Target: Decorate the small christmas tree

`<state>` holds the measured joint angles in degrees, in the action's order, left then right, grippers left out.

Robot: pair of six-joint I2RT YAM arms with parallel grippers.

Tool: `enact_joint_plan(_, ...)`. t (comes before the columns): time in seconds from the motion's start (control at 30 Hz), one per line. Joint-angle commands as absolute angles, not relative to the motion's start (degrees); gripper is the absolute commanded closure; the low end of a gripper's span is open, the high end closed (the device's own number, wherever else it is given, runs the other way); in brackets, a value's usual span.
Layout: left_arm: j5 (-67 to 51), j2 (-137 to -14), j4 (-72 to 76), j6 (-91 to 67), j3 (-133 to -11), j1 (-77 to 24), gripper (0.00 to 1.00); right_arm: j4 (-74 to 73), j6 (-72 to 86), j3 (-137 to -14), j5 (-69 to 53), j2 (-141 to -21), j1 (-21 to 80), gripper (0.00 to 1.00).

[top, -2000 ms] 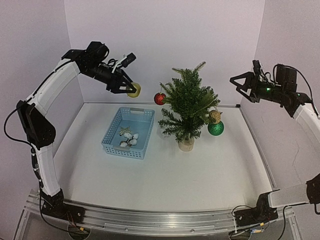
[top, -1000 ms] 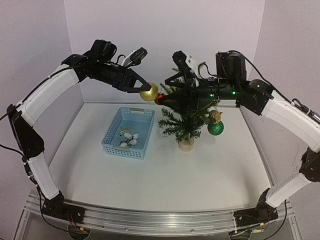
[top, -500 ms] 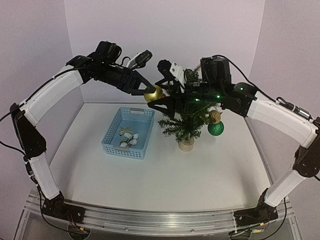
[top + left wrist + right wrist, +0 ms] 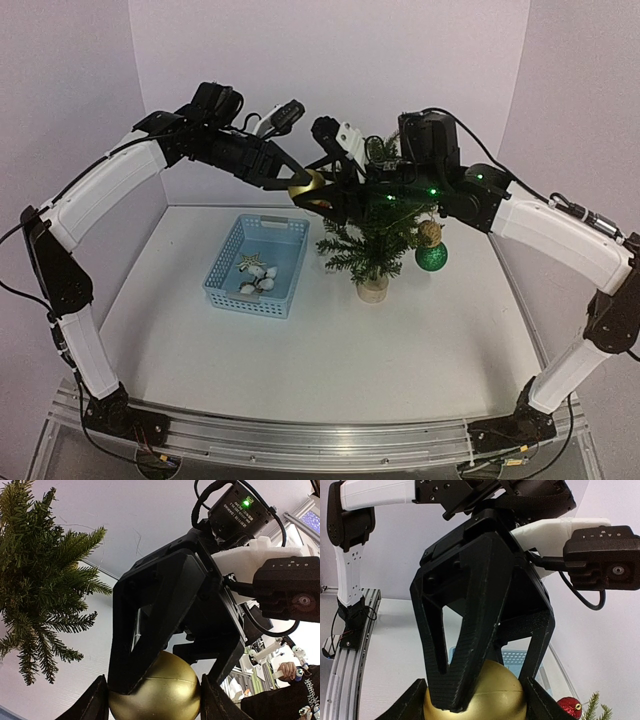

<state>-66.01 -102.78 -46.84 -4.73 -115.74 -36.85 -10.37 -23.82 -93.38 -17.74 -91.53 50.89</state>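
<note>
Seen from above, the gold ball point(image 4: 303, 186) shows only as a thin crescent. The rest is covered by black fingers where the two tools meet on it, just left of the top of the small christmas tree point(image 4: 375, 235). Much of the tree's upper half is hidden behind the right arm point(image 4: 480, 195), while its lower branches, trunk and pale base show, standing on the surface point(image 4: 350, 350). In the left wrist view the ball's underside is cut off by the frame. The left tool point(image 4: 154, 705) pinches the ball, its own fingers point(image 4: 94, 707) only dark stubs at either side, and the other tool's fingers cross over the top. The tree's branches fill the far left, apart from the ball. The right wrist view is alike: the right tool point(image 4: 476, 705) has its fingers point(image 4: 410, 705) pressed against the ball's sides. Only a twig tip of the tree peeks in at the lower right corner, beside a red ball point(image 4: 568, 706). A green ball point(image 4: 432, 257) hangs on the tree's right side, away from both tools. Left of the tree's base sits a blue basket point(image 4: 222, 262), its small pale contents too small to identify.
</note>
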Motion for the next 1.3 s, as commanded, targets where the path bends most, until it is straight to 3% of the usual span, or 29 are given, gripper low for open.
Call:
enact_joint_plan(0.0,-67.3,-102.9,-45.6,-4.6,-117.2,-37.1,0.56,-8.3,-23.0,-95.7,-16.8,-91.7,51.0,0.50)
enact_joint_plan(0.07,-67.4,-102.9,-45.6,-4.6,-117.1,-37.1,0.56,-8.2,-22.7,-95.5,-16.7,-91.5,51.0,0.55)
enact_joint_plan(0.3,-68.0,-102.9,-45.4,-4.5,-117.3,-37.1,0.51,-8.2,-21.8,-94.8,-16.1,-90.7,51.0,0.59)
enact_joint_plan(0.57,-65.3,-102.8,-46.3,-2.6,-119.6,-37.0,0.03,-7.9,-19.8,-92.7,-12.2,-88.7,50.9,0.62)
enact_joint_plan(0.6,-64.3,-102.8,-46.5,-2.1,-120.4,-36.9,0.01,-7.9,-19.3,-92.3,-11.6,-88.2,50.9,0.63)
enact_joint_plan(0.9,-58.3,-101.9,-45.9,0.3,-127.3,-32.6,0.00,-7.9,-2.5,-86.9,-5.6,-80.8,51.0,0.68)
enact_joint_plan(1.27,-55.1,-101.2,-49.8,10.5,-121.9,-32.3,0.00,-8.3,29.5,-67.4,-8.0,-63.6,51.3,0.69)
